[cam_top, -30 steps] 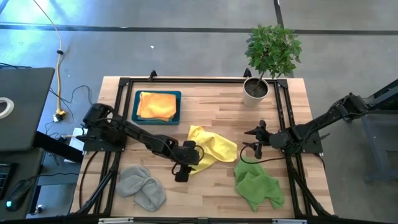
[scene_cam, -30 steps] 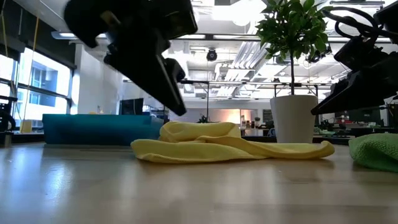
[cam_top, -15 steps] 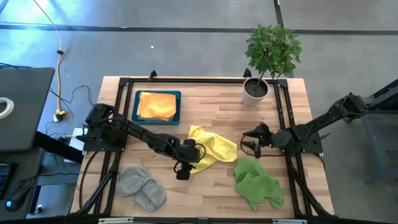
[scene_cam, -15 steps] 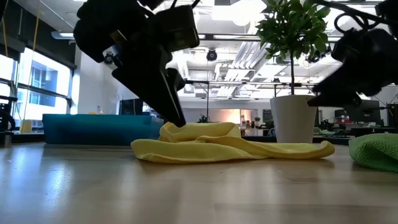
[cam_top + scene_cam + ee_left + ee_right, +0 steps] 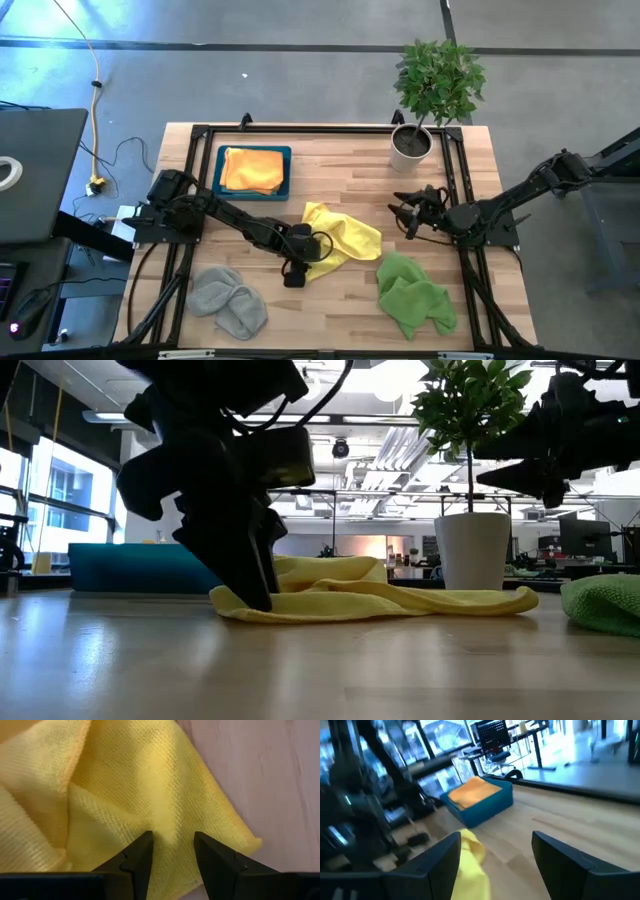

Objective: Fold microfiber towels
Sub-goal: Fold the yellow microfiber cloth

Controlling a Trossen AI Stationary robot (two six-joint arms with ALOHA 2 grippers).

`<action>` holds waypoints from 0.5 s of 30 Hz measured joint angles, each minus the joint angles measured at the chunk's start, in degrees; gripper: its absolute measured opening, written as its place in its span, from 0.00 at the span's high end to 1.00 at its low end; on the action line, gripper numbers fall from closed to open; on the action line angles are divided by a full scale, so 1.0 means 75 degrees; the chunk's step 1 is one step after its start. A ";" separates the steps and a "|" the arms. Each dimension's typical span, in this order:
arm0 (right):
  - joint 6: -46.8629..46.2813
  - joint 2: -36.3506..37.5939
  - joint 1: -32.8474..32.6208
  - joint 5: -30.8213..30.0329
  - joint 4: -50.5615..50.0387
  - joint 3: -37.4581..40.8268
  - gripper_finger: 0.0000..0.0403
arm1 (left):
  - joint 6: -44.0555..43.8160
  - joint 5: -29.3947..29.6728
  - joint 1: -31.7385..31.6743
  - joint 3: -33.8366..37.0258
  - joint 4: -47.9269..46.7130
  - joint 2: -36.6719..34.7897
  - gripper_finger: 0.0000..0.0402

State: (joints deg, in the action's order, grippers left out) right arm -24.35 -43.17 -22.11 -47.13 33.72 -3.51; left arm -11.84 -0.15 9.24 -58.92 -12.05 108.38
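the left gripper (image 5: 172, 851), fingers spread, presses on the soft, light yellow towel (image 5: 340, 236); best pinched at a corner. the right gripper (image 5: 408, 212) hangs spread.

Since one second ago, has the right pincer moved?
Yes. The right pincer has risen and swung away from the green towel, toward the plant pot.

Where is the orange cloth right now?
In the high view, the orange towel lies in the teal tray at the table's far left, beyond the yellow towel.
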 joint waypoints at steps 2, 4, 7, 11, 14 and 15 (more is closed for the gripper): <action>0.0821 0.0007 0.0000 -0.0002 -0.0059 0.0000 0.41 | 0.0002 -0.0024 0.0049 0.0000 -0.0007 0.0000 0.66; 0.1365 0.0005 0.0000 0.0026 0.0062 0.0000 0.41 | 0.0003 -0.0037 0.0110 0.0000 -0.0026 0.0000 0.66; 0.1925 0.0005 0.0000 0.0039 0.0216 -0.0006 0.41 | 0.0002 -0.0042 0.0152 0.0000 -0.0032 0.0000 0.66; 0.2251 -0.0001 0.0006 0.0067 0.0228 -0.0199 0.41 | 0.0000 -0.0034 0.0153 0.0000 0.0000 0.0003 0.66; 0.2583 -0.0001 0.0003 0.0810 0.0274 -0.0592 0.41 | 0.0000 -0.0031 0.0153 0.0003 0.0003 0.0006 0.66; 0.2915 -0.0021 0.0003 0.1160 0.0279 -0.0749 0.41 | 0.0000 -0.0031 0.0153 0.0003 0.0003 0.0006 0.66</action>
State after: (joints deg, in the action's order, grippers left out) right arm -2.49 -43.33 -22.09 -38.43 35.82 -9.13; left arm -11.84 -0.38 10.39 -58.89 -12.03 108.42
